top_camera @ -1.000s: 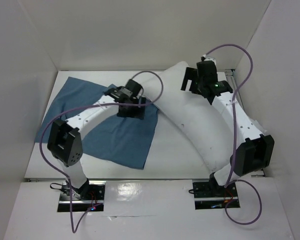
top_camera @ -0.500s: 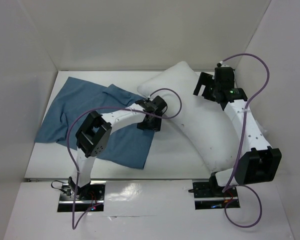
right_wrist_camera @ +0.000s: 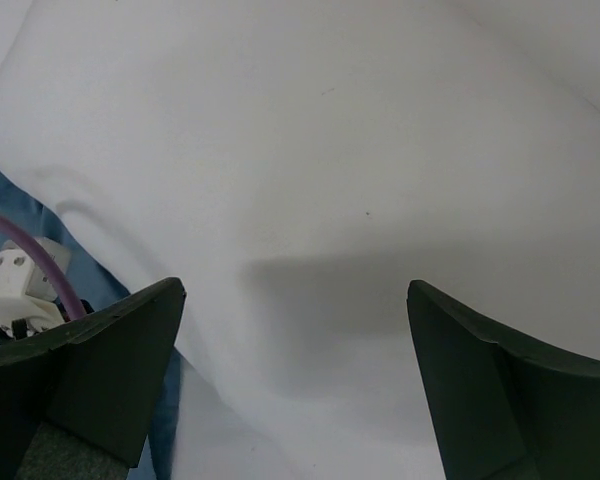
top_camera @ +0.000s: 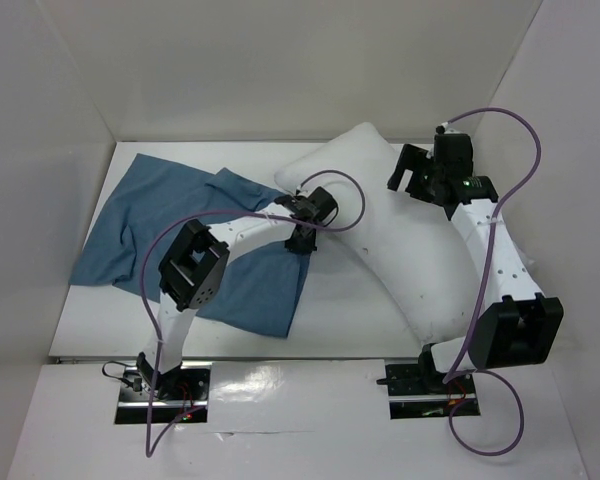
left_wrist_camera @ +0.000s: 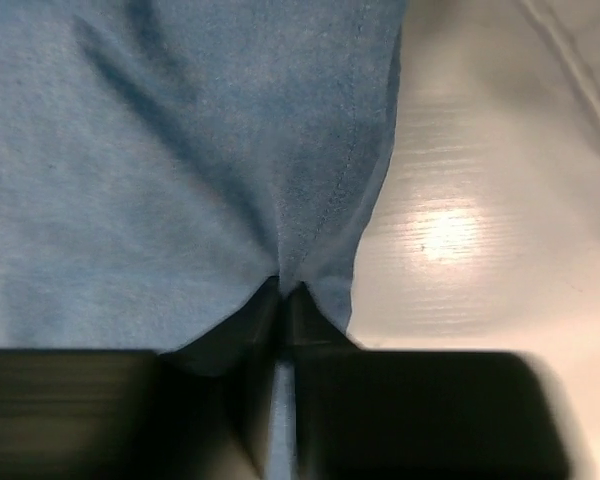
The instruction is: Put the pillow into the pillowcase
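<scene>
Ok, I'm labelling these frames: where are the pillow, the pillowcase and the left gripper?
pillow (top_camera: 395,245), top external view, on its plump middle.
pillowcase (top_camera: 130,210), top external view, on bare cloth in its left half.
left gripper (left_wrist_camera: 280,292), left wrist view, where it pinches the pillowcase hem.

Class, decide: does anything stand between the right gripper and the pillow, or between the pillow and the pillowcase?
Nothing visible separates the right gripper from the pillow below it. Pillow and pillowcase lie side by side; only the left gripper, pinching the pillowcase's edge, sits between.
</scene>
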You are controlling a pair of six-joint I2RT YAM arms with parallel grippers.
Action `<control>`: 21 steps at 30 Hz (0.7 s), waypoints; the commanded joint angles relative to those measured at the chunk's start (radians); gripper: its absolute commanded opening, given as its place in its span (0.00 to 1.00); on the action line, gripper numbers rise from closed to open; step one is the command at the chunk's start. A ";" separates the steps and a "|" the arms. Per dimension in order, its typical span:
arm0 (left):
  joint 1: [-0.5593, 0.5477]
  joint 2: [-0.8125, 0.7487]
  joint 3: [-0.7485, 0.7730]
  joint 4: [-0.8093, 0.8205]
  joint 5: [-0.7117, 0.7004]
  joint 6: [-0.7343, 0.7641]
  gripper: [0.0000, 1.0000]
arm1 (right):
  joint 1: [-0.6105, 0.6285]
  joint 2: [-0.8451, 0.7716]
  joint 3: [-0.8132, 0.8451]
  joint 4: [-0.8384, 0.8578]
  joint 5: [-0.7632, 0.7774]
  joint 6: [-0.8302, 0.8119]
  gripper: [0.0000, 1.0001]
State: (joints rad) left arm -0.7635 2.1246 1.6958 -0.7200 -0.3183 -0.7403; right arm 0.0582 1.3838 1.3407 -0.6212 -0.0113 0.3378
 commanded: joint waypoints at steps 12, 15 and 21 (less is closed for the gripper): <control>0.211 -0.331 -0.128 0.008 0.355 0.130 0.00 | 0.192 0.064 0.132 -0.060 0.169 -0.056 1.00; 0.248 -0.364 -0.153 0.034 0.467 0.180 0.00 | 0.261 0.110 0.170 -0.060 0.192 -0.065 1.00; 0.225 -0.319 -0.162 0.045 0.590 0.229 0.00 | 0.301 0.141 0.201 -0.040 0.183 -0.054 1.00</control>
State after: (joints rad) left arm -0.5083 1.7859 1.5448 -0.6945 0.1551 -0.5640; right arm 0.3557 1.5307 1.4940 -0.6689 0.1398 0.2901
